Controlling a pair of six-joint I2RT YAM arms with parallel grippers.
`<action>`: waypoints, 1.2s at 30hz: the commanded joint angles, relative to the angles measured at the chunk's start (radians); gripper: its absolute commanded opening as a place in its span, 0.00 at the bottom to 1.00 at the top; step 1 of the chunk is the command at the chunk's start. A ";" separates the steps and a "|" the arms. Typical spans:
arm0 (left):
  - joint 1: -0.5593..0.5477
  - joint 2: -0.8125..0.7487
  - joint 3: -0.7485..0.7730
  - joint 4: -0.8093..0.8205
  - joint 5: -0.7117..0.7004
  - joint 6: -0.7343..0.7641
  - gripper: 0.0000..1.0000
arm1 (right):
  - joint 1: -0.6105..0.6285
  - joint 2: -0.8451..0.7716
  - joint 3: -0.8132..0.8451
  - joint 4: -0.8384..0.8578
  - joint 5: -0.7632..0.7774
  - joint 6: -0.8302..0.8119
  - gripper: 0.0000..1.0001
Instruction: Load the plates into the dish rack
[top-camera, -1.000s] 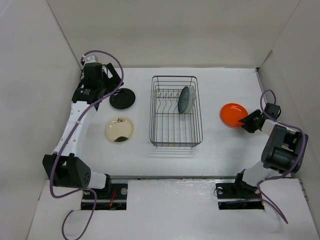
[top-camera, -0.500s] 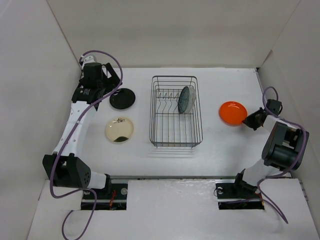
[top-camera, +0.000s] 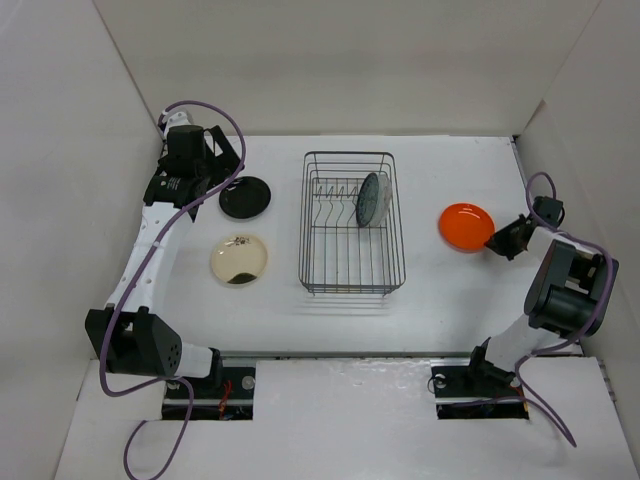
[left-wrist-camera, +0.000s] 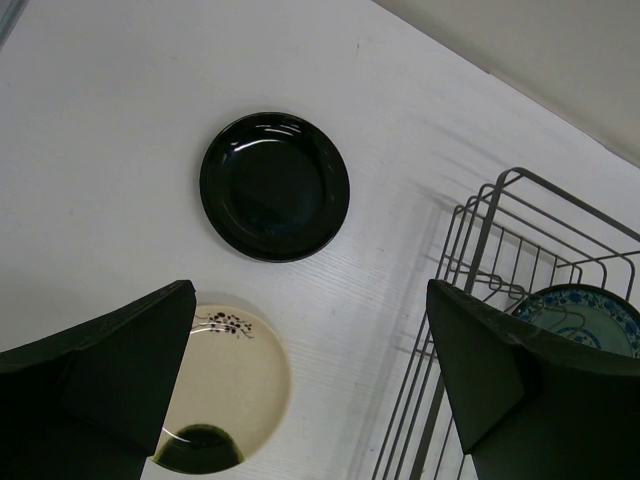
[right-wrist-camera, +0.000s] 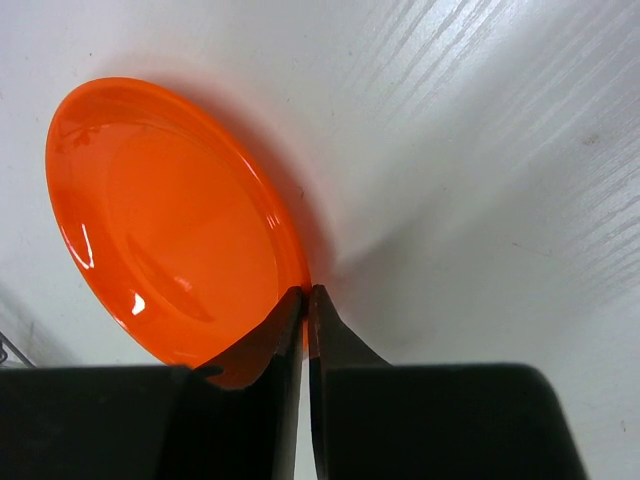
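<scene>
The dish rack (top-camera: 352, 280) stands mid-table with the teal patterned plate (top-camera: 373, 198) upright in it; both show in the left wrist view, rack (left-wrist-camera: 480, 300) and plate (left-wrist-camera: 585, 310). The black plate (top-camera: 245, 197) (left-wrist-camera: 274, 185) and the cream plate with a dark spot (top-camera: 238, 259) (left-wrist-camera: 225, 390) lie flat left of the rack. My left gripper (top-camera: 215, 160) (left-wrist-camera: 310, 370) is open and empty, high above them. My right gripper (top-camera: 497, 243) (right-wrist-camera: 306, 295) is shut on the right rim of the orange plate (top-camera: 465, 226) (right-wrist-camera: 170, 220). The clear glass plate stands in the rack just right of the teal one.
White walls enclose the table on the left (top-camera: 60, 200), back (top-camera: 340, 60) and right (top-camera: 590, 120). The right arm's elbow (top-camera: 568, 290) sits close to the right wall. Cables loop over both arms.
My right gripper has slid right and slightly back along the orange plate's rim and closed on it; the plate shifted slightly. The left arm has not moved.
</scene>
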 joint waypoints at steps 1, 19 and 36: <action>0.005 -0.025 0.026 0.010 -0.010 0.001 1.00 | -0.001 0.013 0.047 -0.015 0.023 -0.011 0.10; 0.005 -0.052 0.026 0.010 -0.039 0.010 1.00 | 0.037 0.087 0.154 -0.122 0.114 -0.021 0.24; 0.005 -0.089 0.016 0.010 -0.058 0.020 1.00 | 0.107 0.170 0.268 -0.228 0.210 -0.011 0.00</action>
